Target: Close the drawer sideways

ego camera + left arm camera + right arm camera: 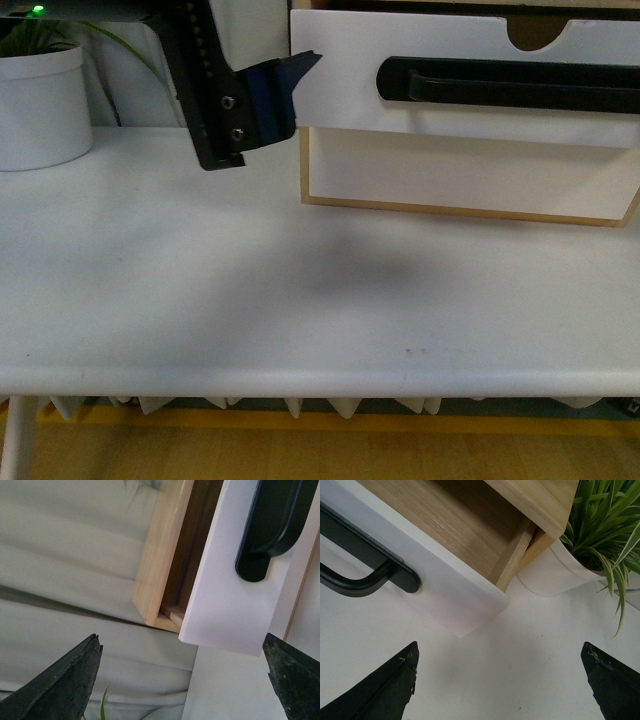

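Note:
The drawer (450, 45) has a white front, a long black bar handle (510, 82) and a semicircular notch in its top edge. It stands pulled out of the light wood cabinet (470, 212). My left gripper (290, 85) is open and empty, its blue finger tip right at the drawer front's left edge. In the left wrist view the drawer front's corner (235, 605) and handle end (275, 525) lie ahead between the open fingers (60, 690). My right gripper (500, 680) is open and empty above the table, facing the drawer's other corner (450, 595) and its wooden inside (445, 525).
A plain white drawer front (470, 170) sits below the open one. A white plant pot (40, 105) stands at the back left, and another potted plant (560, 570) stands beside the cabinet in the right wrist view. The white table (250, 300) stretches in front.

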Action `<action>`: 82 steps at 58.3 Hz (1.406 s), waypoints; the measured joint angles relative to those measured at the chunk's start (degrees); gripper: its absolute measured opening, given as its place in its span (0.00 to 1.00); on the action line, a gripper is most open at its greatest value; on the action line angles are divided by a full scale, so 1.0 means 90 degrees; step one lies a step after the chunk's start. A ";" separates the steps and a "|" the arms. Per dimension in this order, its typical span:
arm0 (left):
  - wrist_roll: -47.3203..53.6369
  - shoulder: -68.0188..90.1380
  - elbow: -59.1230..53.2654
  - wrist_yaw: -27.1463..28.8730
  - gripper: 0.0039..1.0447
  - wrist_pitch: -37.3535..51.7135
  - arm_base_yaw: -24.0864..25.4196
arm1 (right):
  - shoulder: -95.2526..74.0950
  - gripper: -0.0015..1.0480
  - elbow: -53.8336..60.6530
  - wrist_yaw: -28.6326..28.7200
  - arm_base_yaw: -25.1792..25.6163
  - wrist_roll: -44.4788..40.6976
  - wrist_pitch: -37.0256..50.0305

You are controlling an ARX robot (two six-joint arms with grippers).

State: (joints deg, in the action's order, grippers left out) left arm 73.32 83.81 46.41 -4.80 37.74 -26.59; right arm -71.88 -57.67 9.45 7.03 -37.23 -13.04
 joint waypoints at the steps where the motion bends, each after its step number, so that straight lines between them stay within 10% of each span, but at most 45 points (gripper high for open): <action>1: -0.0007 0.0041 0.0041 0.0034 0.94 0.0000 -0.0041 | -0.0005 0.91 -0.0002 -0.0002 0.0000 0.0000 0.0000; 82: 0.0163 0.2701 0.2963 0.0085 0.94 -0.0034 -0.0214 | -0.2186 0.91 -0.1617 -0.0442 -0.0153 -0.0075 0.0937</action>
State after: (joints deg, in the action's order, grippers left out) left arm 74.78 108.12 73.08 -4.03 37.43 -28.51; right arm -91.55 -72.23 5.48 5.65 -37.91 -4.60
